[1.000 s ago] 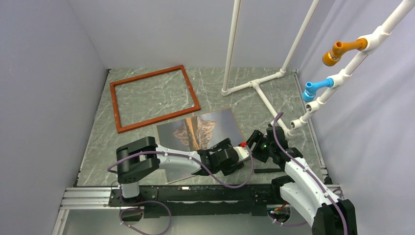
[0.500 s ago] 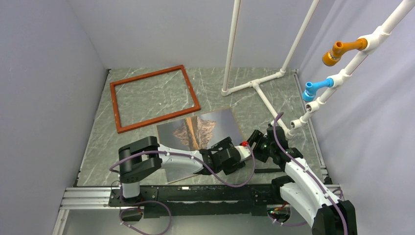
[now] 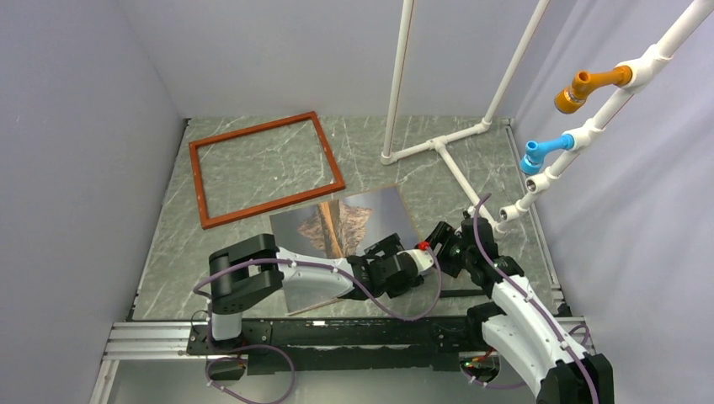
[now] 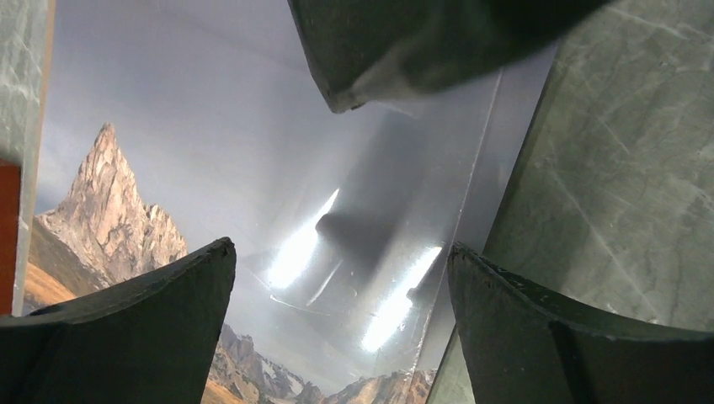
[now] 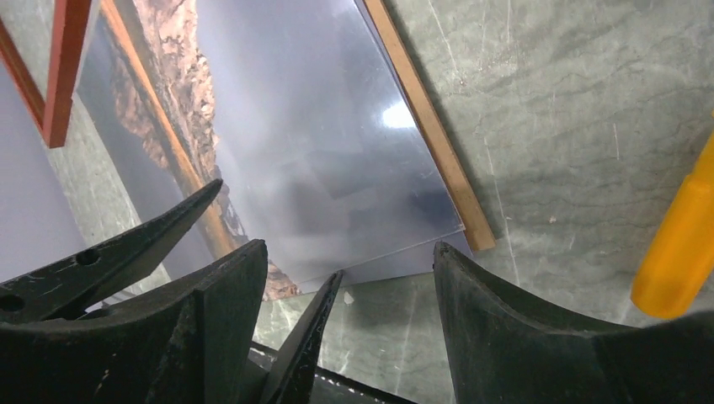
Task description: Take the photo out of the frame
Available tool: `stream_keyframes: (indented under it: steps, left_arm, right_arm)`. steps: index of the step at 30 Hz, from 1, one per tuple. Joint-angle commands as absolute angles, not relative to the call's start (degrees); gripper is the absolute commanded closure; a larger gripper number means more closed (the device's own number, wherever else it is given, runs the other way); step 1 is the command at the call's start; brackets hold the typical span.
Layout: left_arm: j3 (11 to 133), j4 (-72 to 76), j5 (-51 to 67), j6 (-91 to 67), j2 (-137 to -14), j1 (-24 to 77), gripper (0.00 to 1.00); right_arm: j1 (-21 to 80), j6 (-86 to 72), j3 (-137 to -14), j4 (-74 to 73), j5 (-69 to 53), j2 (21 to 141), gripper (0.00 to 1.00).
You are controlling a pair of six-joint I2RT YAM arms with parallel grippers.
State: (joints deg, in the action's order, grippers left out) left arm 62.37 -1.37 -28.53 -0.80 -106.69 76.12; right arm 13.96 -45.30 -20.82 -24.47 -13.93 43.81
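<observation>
The photo (image 3: 375, 215) lies flat and face up on the marble table, outside the frame, with its mountain print and a glossy glare showing. The frame (image 3: 253, 129), a reddish-brown rectangle with nothing in it, lies behind it at the back left. My left gripper (image 3: 419, 259) reaches across the photo's near edge and hovers open over the photo (image 4: 168, 126) near its right edge, holding nothing (image 4: 341, 278). My right gripper (image 3: 436, 238) faces it, open (image 5: 347, 247) just off the photo's near right corner (image 5: 295, 126). A brown board strip (image 5: 429, 135) shows along the photo's edge.
A white pipe stand (image 3: 438, 147) rises at the back right, with orange (image 3: 581, 84) and blue (image 3: 539, 151) fittings on the right. An orange cylindrical object (image 5: 682, 244) lies on the table beside my right gripper. Grey walls close in the left and back.
My left gripper has crept slightly to the right, closer to the right gripper. The photo and the frame have not moved.
</observation>
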Motion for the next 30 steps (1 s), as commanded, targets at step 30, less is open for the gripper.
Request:
stream_keyframes:
  steps: [30]
  left_arm:
    - [59.48, -1.47, -30.01, -3.98, -104.44, 74.77, 0.10]
  right_arm:
    - [4.79, -45.44, -18.26, -22.53, -16.77, 43.53, 0.50]
